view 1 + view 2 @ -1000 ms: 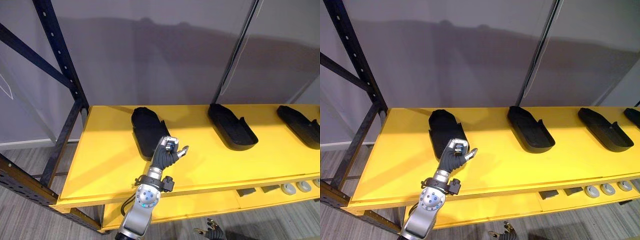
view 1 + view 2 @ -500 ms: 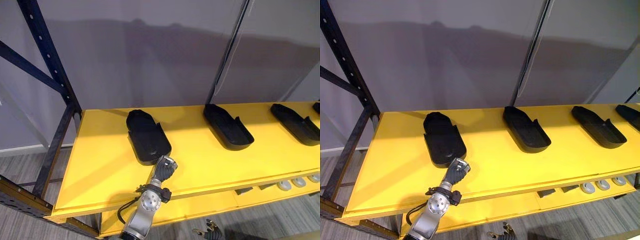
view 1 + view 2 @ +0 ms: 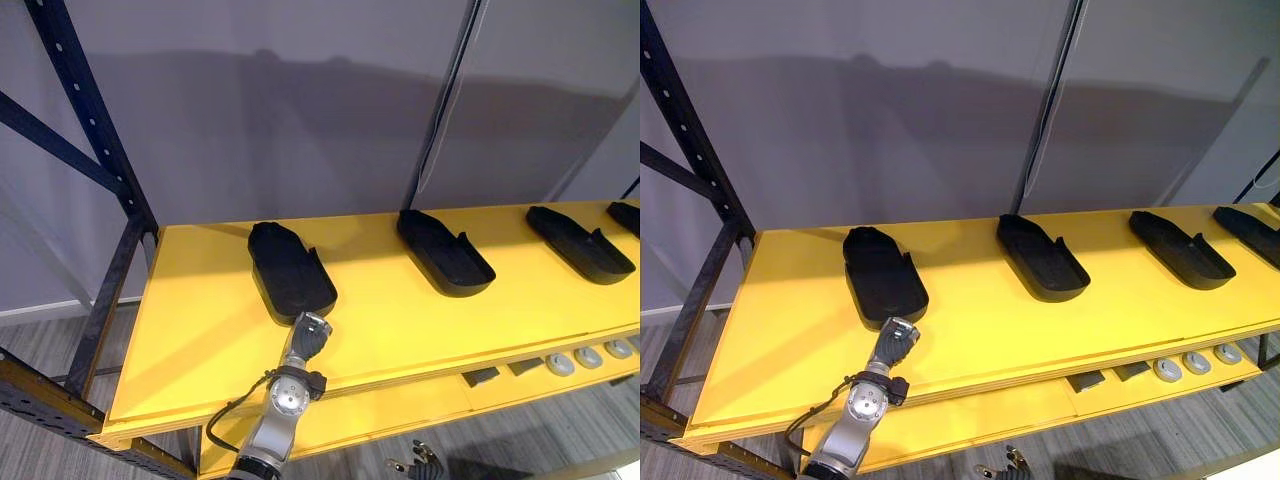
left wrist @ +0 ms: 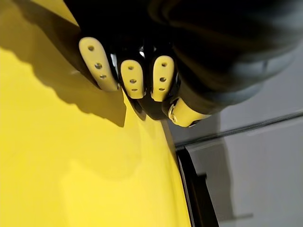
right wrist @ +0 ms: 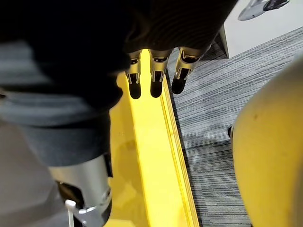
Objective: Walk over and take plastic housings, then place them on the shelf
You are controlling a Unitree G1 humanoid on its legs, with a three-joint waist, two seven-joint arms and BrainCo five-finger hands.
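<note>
At the front edge of the yellow shelf [image 3: 400,322], toward its left end, the fingers [image 4: 133,78] of the left hand [image 3: 306,335] are curled in and hold nothing; a second ago they were looser, thumb out, over the near end of the leftmost plastic housing [image 3: 290,272]; now the hand has drawn back toward the edge and sits just in front of that housing, right up against it as far as the head views show; the housing lies flat on the board, its long axis running front to back, where it was before; I judge this placement finished and the arm on its way out. To the right along the board, well apart from one another, lie a second housing [image 3: 443,252], a third housing [image 3: 578,243] and a fourth housing [image 3: 1250,222] at the right end; the head camera has swung since, which brings that last one in. The right hand [image 5: 158,66] hangs with straight, empty fingers beside the lower shelf board [image 5: 147,156]; likely next is fetching another housing.
</note>
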